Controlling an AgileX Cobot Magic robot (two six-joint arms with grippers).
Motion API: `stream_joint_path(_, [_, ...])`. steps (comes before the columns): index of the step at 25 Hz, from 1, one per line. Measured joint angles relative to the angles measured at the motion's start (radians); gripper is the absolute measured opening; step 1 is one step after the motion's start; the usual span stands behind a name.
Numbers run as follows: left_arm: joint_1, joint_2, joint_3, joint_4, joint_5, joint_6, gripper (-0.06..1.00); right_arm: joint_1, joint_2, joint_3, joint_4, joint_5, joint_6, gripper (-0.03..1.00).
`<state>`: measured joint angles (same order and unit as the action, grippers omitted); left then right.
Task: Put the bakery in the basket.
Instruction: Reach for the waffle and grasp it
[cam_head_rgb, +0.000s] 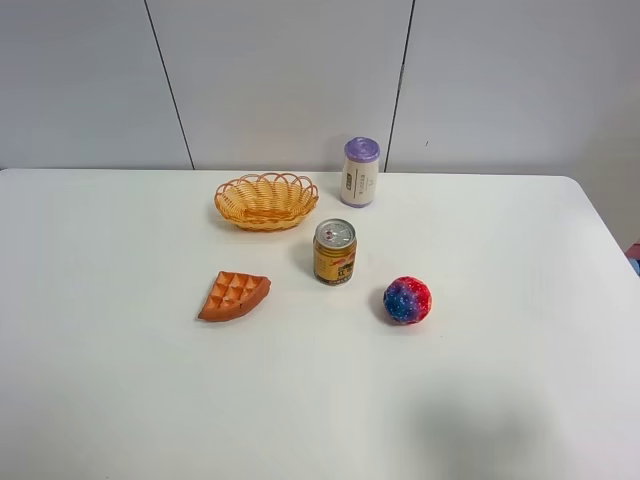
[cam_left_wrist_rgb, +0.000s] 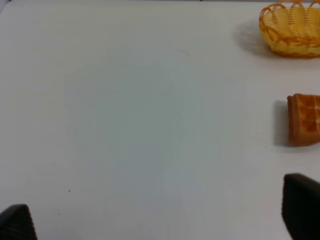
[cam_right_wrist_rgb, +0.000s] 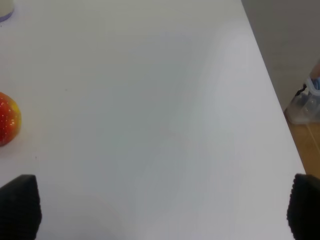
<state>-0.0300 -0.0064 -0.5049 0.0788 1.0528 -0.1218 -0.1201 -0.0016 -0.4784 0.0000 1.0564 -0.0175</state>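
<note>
The bakery (cam_head_rgb: 234, 296) is an orange-brown waffle wedge lying flat on the white table (cam_head_rgb: 120, 400), left of the middle; it also shows at the edge of the left wrist view (cam_left_wrist_rgb: 305, 120). The basket (cam_head_rgb: 266, 200) is an oval orange-yellow wicker one, empty, behind the waffle; it also shows in the left wrist view (cam_left_wrist_rgb: 292, 29). Neither arm shows in the exterior view. My left gripper (cam_left_wrist_rgb: 160, 215) is open and empty over bare table, well apart from the waffle. My right gripper (cam_right_wrist_rgb: 161, 207) is open and empty over bare table near the right edge.
A gold drink can (cam_head_rgb: 334, 251) stands upright between the basket and a red-blue speckled ball (cam_head_rgb: 407, 299). A white bottle with a purple cap (cam_head_rgb: 360, 172) stands at the back. The ball also shows in the right wrist view (cam_right_wrist_rgb: 7, 119). The table's right edge (cam_right_wrist_rgb: 272, 85) drops to the floor.
</note>
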Motion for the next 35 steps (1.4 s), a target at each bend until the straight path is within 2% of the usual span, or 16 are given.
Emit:
stream_joint_path(29, [0.0,0.0,0.0,0.0,0.0,0.0,1.0,0.0,0.0,0.0,0.0,0.0,0.0,0.99])
stream_joint_path(32, [0.0,0.061,0.0,-0.005,0.0,0.0,1.0,0.0,0.0,0.0,0.0,0.0,0.0,0.99])
stream_joint_path(35, [0.0,0.208,0.0,-0.014,-0.001,0.002,1.0,0.0,0.0,0.0,0.0,0.0,0.0,0.99])
